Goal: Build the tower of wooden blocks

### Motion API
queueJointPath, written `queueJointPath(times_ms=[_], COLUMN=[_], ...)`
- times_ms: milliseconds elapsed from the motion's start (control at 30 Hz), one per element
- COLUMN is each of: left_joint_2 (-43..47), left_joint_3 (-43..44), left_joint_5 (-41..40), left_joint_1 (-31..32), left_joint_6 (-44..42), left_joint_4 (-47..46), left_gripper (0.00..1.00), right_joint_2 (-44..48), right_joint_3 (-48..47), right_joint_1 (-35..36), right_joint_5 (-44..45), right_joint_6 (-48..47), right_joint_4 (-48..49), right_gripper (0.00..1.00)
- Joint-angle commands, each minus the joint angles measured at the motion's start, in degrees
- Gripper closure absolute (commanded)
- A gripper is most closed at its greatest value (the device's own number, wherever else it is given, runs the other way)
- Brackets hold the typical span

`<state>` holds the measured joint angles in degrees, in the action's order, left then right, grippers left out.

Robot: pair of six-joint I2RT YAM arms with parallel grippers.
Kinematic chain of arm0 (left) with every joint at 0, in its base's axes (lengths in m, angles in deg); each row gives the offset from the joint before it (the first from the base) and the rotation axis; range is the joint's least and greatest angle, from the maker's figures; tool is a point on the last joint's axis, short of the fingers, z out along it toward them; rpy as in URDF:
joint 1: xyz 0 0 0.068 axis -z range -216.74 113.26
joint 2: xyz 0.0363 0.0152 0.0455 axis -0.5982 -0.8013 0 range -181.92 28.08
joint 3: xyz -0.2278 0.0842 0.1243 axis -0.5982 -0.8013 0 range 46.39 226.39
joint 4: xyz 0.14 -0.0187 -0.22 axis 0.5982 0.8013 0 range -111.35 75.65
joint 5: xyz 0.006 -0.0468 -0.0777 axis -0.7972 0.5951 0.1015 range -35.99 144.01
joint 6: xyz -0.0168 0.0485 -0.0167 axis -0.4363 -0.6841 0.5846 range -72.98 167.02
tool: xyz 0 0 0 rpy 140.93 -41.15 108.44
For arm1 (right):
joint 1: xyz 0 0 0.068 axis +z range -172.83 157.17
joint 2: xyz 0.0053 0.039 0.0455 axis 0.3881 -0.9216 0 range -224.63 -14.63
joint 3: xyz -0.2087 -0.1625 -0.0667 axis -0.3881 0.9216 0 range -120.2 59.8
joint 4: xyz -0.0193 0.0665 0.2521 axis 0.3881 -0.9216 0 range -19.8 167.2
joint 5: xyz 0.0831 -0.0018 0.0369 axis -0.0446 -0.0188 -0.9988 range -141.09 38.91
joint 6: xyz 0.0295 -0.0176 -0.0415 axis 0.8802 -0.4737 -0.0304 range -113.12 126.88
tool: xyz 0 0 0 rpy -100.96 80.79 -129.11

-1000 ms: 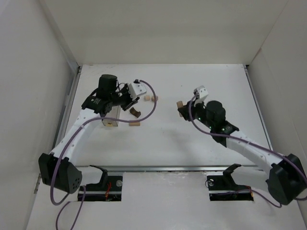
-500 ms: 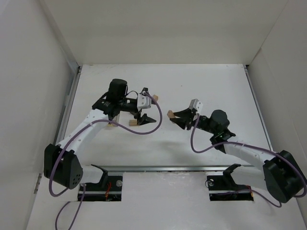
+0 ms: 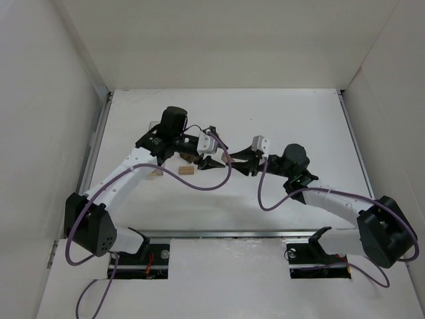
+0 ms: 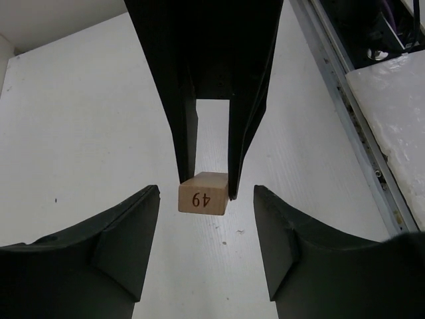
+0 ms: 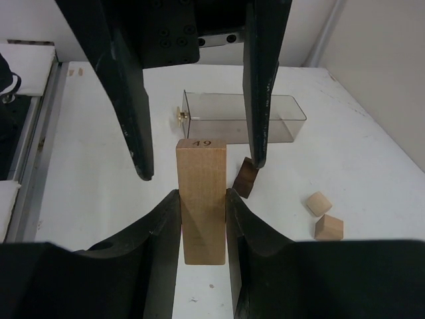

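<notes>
Because the pale numbered block (image 4: pixel 202 198) seems meant to change arms, the right pincer (image 5: pixel 202 203) clamps one end above the table (image 3: pixel 299 113) while the left pincer (image 5: pixel 200 170), fingers apart, flanks its free end without touching.

Arms: two counted, left arm (image 3: pixel 118 178) and right arm (image 3: pixel 332 199).
Grippers: two counted, left gripper (image 4: pixel 206 189) and right gripper (image 5: pixel 202 194).
Pale wood pieces: four counted. One tall block (image 5: pixel 201 212) marked 49, one small block (image 5: pixel 319 203), a second small block (image 5: pixel 329 227), and one short block (image 3: pixel 186 170) noted from overhead only.
Dark brown block (image 5: pixel 246 178): one counted.
Clear box (image 5: pixel 212 116): one counted.
</notes>
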<state>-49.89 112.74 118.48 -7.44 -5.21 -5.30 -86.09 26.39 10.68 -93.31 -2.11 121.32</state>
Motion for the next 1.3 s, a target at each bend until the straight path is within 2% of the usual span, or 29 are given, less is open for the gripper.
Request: queueJointPath(times_ms=[0,133,167,200,433,533,567,600,633,667,733,800,833,967,1100,1267], left_joint_2=[0.02,-1.12,-1.13,-1.13,-1.65,-1.65,-1.65,-2.18,-2.18,-2.18,-3.75,-4.81,-5.34,-8.58,-14.74,-20.63], left_joint_3=[3.26,3.78,3.79,3.79,3.79,4.41,4.41,5.1,5.11,5.8,7.56,8.18,8.79,8.27,10.2,11.44], left_joint_5=[2.16,2.15,2.15,1.63,-0.48,-0.48,-0.48,-0.48,-1.61,-2.67,-6.35,-8.99,-10.66,-21.19,-25.08,-27.89], left_joint_1=[0.06,0.06,0.06,0.06,0.06,0.06,0.06,0.06,0.67,0.67,1.19,1.2,1.2,1.2,1.2,2.25], left_joint_6=[0.63,0.64,0.64,0.64,0.64,0.64,1.24,1.25,2.03,2.91,3.54,3.54,3.54,6.25,9.94,7.67], left_joint_4=[-1.2,-1.2,-1.2,-1.2,-0.67,-0.15,-0.15,-0.15,-0.15,-0.15,0.99,3.35,3.37,3.55,3.55,3.91], left_gripper=[0.45,0.54,0.61,0.64,0.65,0.79,0.9,0.95,0.99,1.0,1.0,1.0,1.0,1.0,1.0,1.0], right_joint_2=[-0.69,-0.7,-0.7,-0.7,-0.7,-0.7,-0.7,-0.7,-1.22,-1.22,-1.22,0.09,1.49,7.37,15.81,27.49], right_joint_3=[-2.89,-2.89,-2.89,-2.89,-2.89,-2.89,-2.89,-2.89,-3.59,-4.29,-4.3,-4.3,-3.6,1.58,7.73,12.83], right_joint_1=[0.94,0.94,0.94,0.94,0.94,0.94,0.94,0.94,0.94,0.94,0.94,0.94,0.94,0.94,0.94,0.94], right_joint_5=[-1.55,-1.55,-1.55,-1.55,-1.03,-1.03,-1.03,-1.03,-0.33,0.37,2.91,5.11,6.17,16.25,26.88,31.75], right_joint_6=[-1.72,-1.73,-1.73,-1.73,-2.26,-2.26,-2.26,-2.26,-2.26,-2.26,-2.26,-2.26,-2.26,-1.12,0.81,1.44], right_joint_4=[2.82,2.82,2.82,2.82,2.82,2.82,2.21,1.68,0.11,-0.95,-3.15,-5.61,-5.62,-6.14,-6.76,-12.47], right_gripper=[1.0,1.0,1.0,1.0,1.0,1.0,1.0,0.96,0.84,0.67,0.47,0.12,0.0,0.0,0.0,0.0])
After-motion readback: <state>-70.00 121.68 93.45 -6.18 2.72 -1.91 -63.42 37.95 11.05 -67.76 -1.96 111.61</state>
